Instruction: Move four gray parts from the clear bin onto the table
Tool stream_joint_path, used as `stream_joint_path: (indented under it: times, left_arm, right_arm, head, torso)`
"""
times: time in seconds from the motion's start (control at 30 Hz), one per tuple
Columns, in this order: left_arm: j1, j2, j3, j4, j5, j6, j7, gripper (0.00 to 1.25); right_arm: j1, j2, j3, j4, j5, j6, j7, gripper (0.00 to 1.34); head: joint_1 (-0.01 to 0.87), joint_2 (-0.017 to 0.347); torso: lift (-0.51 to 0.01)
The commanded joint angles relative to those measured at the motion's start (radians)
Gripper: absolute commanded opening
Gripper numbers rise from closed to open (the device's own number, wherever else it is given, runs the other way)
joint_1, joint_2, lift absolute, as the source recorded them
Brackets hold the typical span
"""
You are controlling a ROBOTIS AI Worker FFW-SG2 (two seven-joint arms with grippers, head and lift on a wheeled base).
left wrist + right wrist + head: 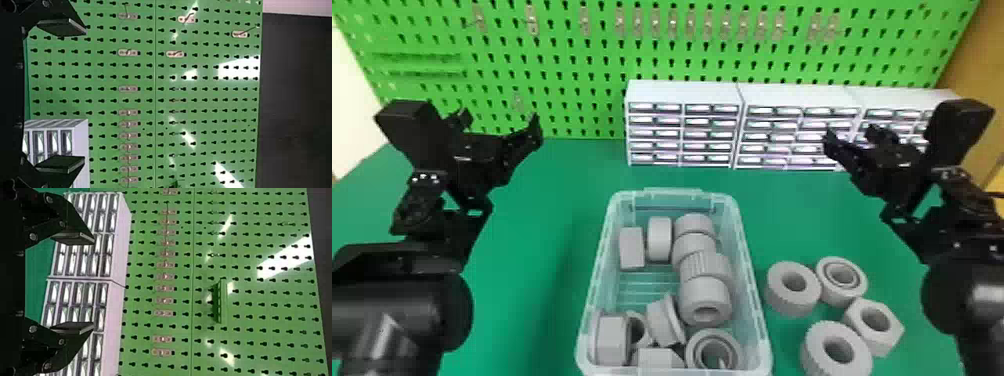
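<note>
Four gray parts [784,301] lie bunched on the table [542,225], on the robot's right of the bin [672,192], probably to keep them apart from the spares [699,292] inside. That count seems to meet the task, which would explain why the left gripper [84,96] and right gripper [94,283] are raised, fingers spread and empty, on either side.

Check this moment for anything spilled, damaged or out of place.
Nothing stands out. The clear bin sits upright on the green table, with four gray parts close together to its right, as the task wants. One flanged part leans inside the bin, which looks like ordinary jumble.
</note>
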State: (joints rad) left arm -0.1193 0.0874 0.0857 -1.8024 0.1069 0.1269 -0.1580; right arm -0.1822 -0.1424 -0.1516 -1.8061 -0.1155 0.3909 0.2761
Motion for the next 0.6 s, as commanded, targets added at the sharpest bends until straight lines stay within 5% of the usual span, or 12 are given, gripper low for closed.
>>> stream_joint_path:
  times: [0.0, 0.17, 0.33, 0.57]
  left_arm:
    - [-0.003, 0.0, -0.001, 0.0, 0.0, -0.009, 0.0, 1.11]
    - [-0.008, 0.0, 0.023, -0.002, -0.003, -0.009, 0.0, 1.11]
    - [-0.02, 0.002, 0.065, -0.015, 0.0, -0.016, 0.0, 1.11]
    - [-0.029, 0.008, 0.055, -0.018, -0.029, -0.016, 0.0, 1.11]
  right_arm:
    - [0.0, -0.005, 0.001, -0.001, -0.009, -0.003, 0.0, 0.84]
    - [-0.006, -0.008, 0.0, -0.001, -0.009, 0.003, 0.0, 0.84]
    - [-0.022, -0.039, 0.011, -0.001, -0.012, 0.003, 0.0, 0.84]
    - [-0.033, -0.031, 0.001, -0.002, -0.032, 0.006, 0.0, 0.84]
  head:
    - [0.678, 0.034]
    - [0.678, 0.034]
    - [0.678, 0.034]
    - [0.678, 0.034]
  torso:
    - [-0.05]
    - [-0.05]
    - [-0.05]
    - [-0.05]
